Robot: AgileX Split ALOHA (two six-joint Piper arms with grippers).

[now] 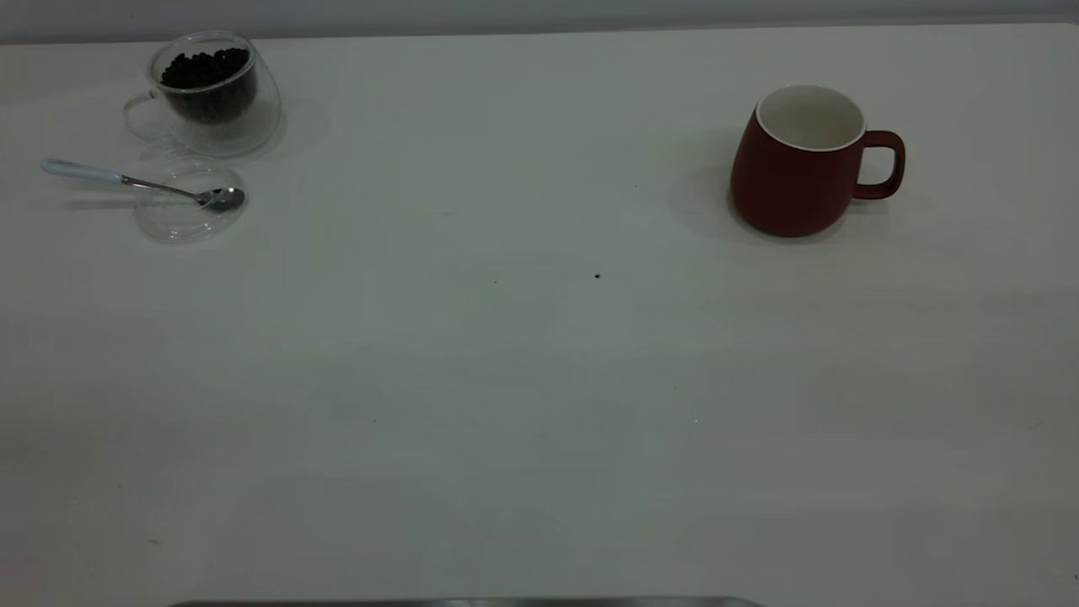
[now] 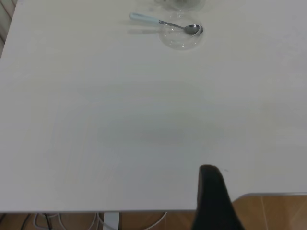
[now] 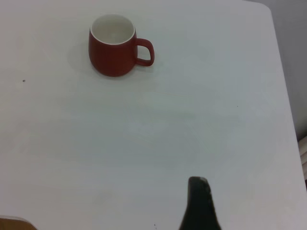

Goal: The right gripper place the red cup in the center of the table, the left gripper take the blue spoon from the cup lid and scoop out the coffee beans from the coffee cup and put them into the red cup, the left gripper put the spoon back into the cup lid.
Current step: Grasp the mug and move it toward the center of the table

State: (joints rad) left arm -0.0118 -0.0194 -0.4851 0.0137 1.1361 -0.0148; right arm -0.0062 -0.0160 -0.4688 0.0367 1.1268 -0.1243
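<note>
The red cup [image 1: 797, 164] stands upright on my right side of the worktop [image 1: 539, 379], toward the far edge and well away from the centre — its white inside is bare and its loop handle points toward the right edge. Nothing touches it.

Across the worktop, near the far left corner, sits the coffee cup [image 1: 211, 93], clear glass with a heap of coffee beans [image 1: 206, 72] inside. Just in front of it, toward the near edge, lies the cup lid [image 1: 187, 206], a shallow clear disc close beside the glass cup. The blue spoon [image 1: 139, 182] rests across the lid: its metal bowl sits in the lid on the side toward the centre, while the pale handle sticks out past the lid's rim toward the left edge.

A small dark speck lies on the worktop near the middle.

My left fingers [image 2: 213, 199] hang at the near edge of the worktop, far from the spoon and lid — only one dark tip shows, so I cannot tell whether they are apart or together. My right fingers [image 3: 199, 203] likewise hang near the front, well apart from the red cup, and I cannot tell their state either.
</note>
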